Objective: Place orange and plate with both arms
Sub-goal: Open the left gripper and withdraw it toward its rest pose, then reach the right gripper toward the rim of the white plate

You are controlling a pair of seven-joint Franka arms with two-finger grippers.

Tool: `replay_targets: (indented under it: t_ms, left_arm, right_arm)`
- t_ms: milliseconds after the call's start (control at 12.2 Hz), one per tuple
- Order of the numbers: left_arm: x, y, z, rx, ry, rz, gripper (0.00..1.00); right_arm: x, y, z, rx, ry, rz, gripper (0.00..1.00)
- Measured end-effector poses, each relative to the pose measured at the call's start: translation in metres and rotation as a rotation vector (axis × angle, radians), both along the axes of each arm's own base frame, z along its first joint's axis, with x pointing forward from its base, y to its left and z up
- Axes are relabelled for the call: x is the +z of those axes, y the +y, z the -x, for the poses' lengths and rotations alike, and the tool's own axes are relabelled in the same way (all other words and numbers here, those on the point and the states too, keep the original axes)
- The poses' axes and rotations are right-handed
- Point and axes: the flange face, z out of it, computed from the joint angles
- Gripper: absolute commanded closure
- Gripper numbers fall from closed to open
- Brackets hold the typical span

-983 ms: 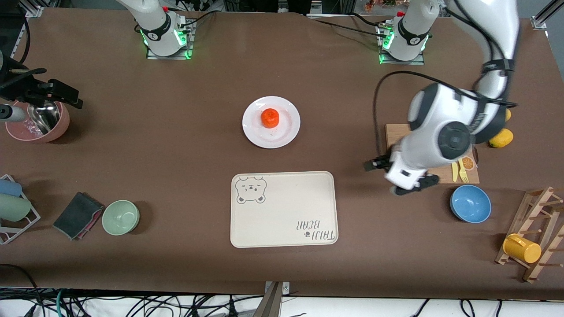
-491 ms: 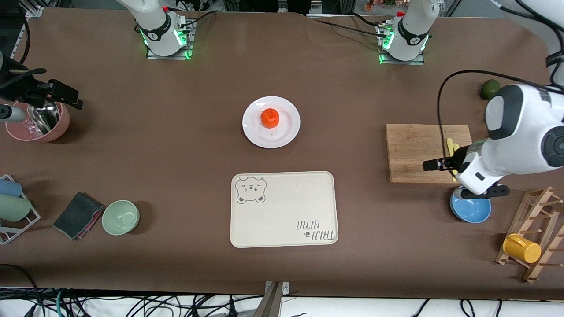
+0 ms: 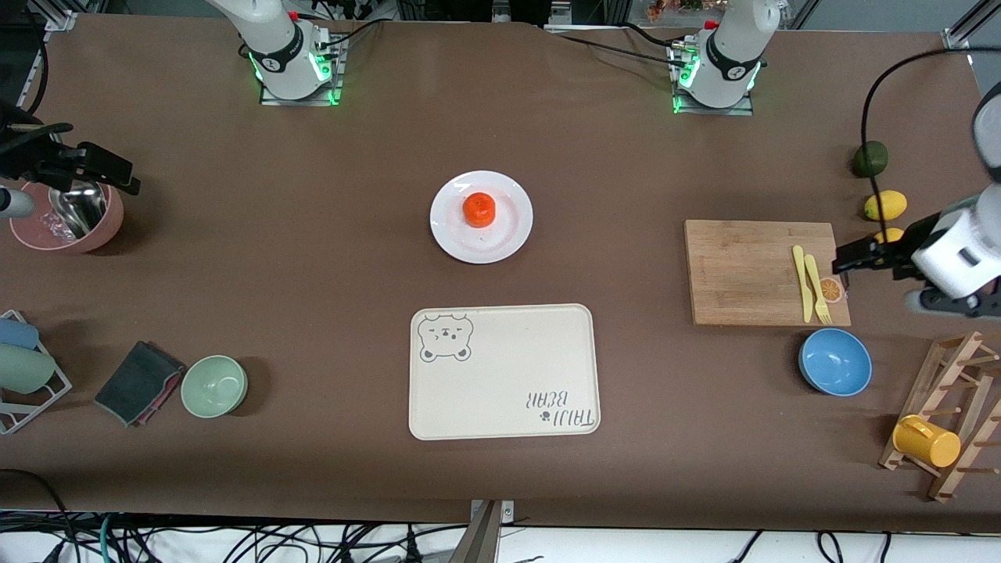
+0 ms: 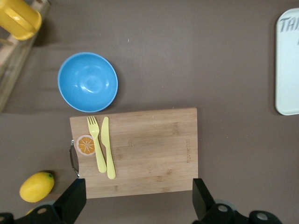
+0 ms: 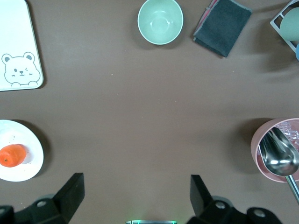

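The table carries one orange (image 3: 478, 209), one plate (image 3: 482, 236), one bear-print tray (image 3: 504, 372), three bowls (blue (image 3: 834, 361), green (image 3: 214, 385), pink (image 3: 100, 228)), two lemons (image 3: 885, 206), one avocado (image 3: 870, 159), one cutting board (image 3: 743, 272) and one yellow mug (image 3: 927, 442).

tray (image 3: 500, 375) text: you can read "TAIJI BEAR" w/ a paw mark, printed upside down in front view, corner nearest front cam
tray pic: winking bear face (image 3: 445, 337), no words
cutting board (image 4: 154, 149) mark: small engraved word, can't read it
other items: no legible text
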Motion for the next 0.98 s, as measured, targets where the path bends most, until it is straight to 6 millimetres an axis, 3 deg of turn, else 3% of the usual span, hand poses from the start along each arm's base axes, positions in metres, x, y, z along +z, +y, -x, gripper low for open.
replay_targets:
  t_ms: [164, 328, 737, 983]
  left_arm:
    - [0.048, 0.000, 0.020, 0.001, -0.069, -0.002, 0.00]
    - [0.071, 0.002, 0.035, 0.005, -0.102, -0.003, 0.00]
    - [0.062, 0.000, 0.036, 0.002, -0.084, -0.002, 0.00]
    - [0.061, 0.002, 0.036, 0.004, -0.083, -0.002, 0.00]
  right_arm:
    - [-0.001, -0.001, 0.000, -0.001, 0.001, 0.002, 0.00]
    - [-0.004, 0.000, -0.002, 0.002, 0.007, 0.012, 0.00]
    - [-0.012, 0.008, 0.003, 0.043, 0.065, -0.026, 0.00]
    - [-0.033, 0.032, 0.005, 0.062, 0.115, -0.163, 0.00]
